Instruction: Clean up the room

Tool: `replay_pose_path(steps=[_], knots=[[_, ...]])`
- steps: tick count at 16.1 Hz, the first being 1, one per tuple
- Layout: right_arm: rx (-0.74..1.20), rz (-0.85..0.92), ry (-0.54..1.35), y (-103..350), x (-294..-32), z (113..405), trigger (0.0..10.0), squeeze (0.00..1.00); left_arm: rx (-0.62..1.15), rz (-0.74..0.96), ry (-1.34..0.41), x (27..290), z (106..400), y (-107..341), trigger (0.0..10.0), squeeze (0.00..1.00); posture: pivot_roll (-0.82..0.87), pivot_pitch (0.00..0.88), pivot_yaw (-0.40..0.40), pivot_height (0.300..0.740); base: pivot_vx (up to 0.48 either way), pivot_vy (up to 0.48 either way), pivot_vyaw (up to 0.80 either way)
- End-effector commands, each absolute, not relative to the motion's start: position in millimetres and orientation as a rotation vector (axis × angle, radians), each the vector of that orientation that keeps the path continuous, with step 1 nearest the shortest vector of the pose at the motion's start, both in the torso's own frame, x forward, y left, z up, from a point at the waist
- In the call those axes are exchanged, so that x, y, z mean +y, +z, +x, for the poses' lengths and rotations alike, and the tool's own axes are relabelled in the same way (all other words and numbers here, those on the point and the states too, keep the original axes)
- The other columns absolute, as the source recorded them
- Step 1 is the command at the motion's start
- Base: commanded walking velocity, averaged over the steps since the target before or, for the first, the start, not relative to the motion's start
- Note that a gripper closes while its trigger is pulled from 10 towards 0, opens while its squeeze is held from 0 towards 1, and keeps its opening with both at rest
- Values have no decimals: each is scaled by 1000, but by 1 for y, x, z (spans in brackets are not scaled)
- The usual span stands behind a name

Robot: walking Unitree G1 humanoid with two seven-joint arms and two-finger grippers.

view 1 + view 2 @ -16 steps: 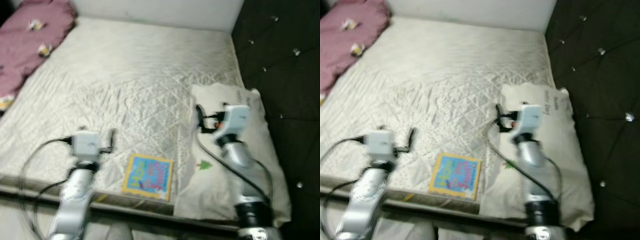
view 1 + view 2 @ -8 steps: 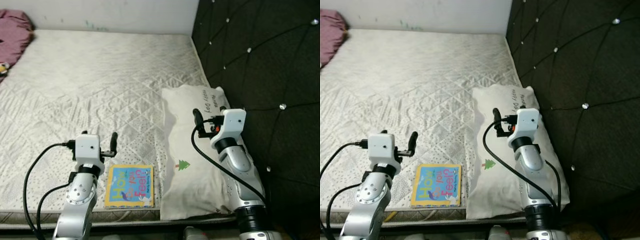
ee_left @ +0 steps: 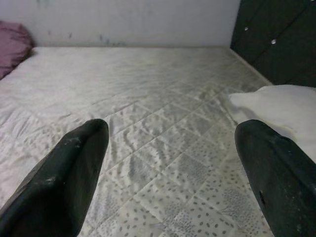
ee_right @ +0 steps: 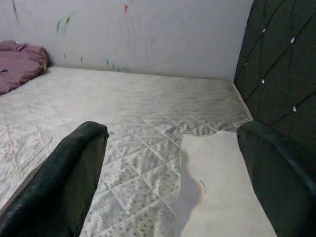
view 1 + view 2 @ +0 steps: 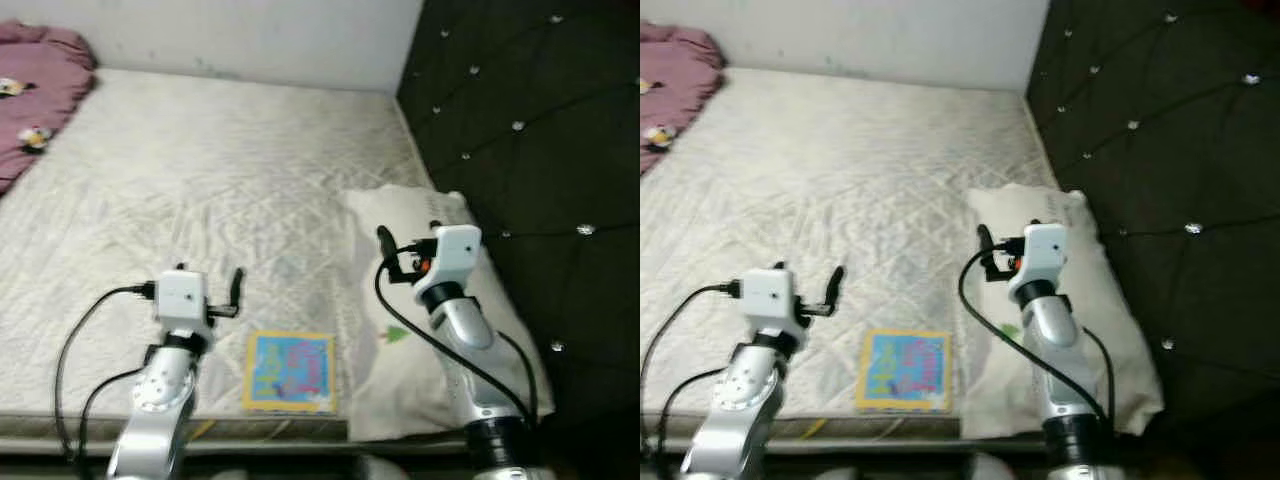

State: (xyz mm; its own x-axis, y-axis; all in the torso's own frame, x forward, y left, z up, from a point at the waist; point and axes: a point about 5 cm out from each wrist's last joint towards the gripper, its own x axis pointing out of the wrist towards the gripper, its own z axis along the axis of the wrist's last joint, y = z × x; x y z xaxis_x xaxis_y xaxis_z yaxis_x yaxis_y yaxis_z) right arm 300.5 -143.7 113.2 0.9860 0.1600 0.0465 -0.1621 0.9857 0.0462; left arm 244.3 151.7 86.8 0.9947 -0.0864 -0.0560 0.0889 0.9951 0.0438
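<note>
Left eye view, left to right: pink blanket [image 5: 35, 110] bunched at the bed's far left corner, well apart from everything else. Bed [image 5: 200, 170] has a quilted white cover, mostly bare. Left pincer [image 5: 237, 290] hovers above the near part of the bed, fingers pointing toward the far wall. In the left wrist view its two black fingers [image 3: 64, 177] stand wide apart with nothing between them, only quilt below.

Book [image 5: 291, 372], colourful cover, lies flat at the near edge of the bed, just beside the left arm on its inner side, between the two arms. It sits nearer to the robot than the left pincer's tips, so the pincer points past it. Its long axis looks to run roughly front to back, though it is close to square and the frame is soft. Left arm is clearly the nearer one; likely next move is to shift left toward the pink blanket, leaving the book where it lies.

Pillow [image 5: 440, 330], white with a small green tree print, lies along the bed's right side against the dark tufted headboard [image 5: 540, 150]. Right pincer [image 5: 384, 243] hovers above the pillow's inner edge. In the right wrist view its fingers [image 4: 59, 182] are also spread, empty, with pillow and quilt below.

Judgement: the book may be an item to tidy later; a flat thin book on soft bedding may be hard to pinch from above.
</note>
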Motion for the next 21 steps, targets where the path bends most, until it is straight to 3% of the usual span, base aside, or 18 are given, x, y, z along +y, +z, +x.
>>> replay_pose_path(steps=[1, 3, 14, 21], knots=[[-39, 42, 132, 113, -154, 300, 10000, 0, 36, 40, -113, 146, 247, 92, 10000, 0, -14, 0, -52, 740, 0, 476, 0], [-36, 44, 140, 112, -151, 300, 10000, 0, 27, 97, -90, 150, 249, 92, 10000, 0, -13, 0, -52, 740, 0, 476, 0], [-33, 39, 138, 109, -151, 299, 10000, 0, 48, 48, -102, 144, 251, 94, 10000, 0, -7, 0, -51, 740, 0, 475, 0], [-23, 15, 91, 106, -157, 296, 10000, 0, 40, 39, -43, 162, 244, 93, 10000, 0, -13, 0, -38, 740, 0, 478, 0]])
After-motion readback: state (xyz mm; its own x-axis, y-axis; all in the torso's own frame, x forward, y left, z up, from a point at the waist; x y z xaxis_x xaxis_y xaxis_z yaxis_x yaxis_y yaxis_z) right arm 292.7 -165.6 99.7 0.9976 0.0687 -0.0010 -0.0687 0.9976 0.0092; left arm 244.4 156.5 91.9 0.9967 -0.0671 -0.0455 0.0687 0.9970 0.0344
